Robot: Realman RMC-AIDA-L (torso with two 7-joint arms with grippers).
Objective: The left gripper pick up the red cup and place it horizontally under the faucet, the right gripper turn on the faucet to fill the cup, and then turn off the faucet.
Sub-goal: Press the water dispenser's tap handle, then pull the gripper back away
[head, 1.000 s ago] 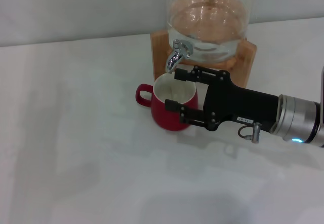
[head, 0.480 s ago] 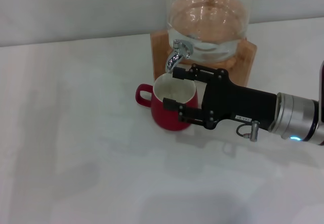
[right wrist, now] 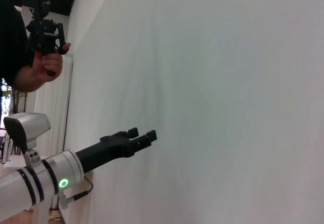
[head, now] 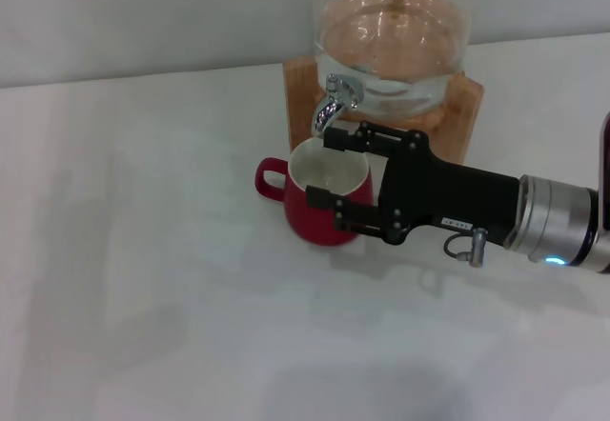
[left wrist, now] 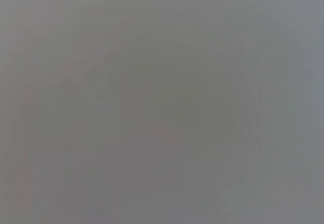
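Right hand open above red cup, centre frame, under faucet; left hand unseen.

Glass dispenser top cut off

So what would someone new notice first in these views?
Probably the right gripper, reaching in from the right with its open fingers above the red cup. The cup stands upright on the white table, directly below the faucet of a glass dispenser on a wooden stand.
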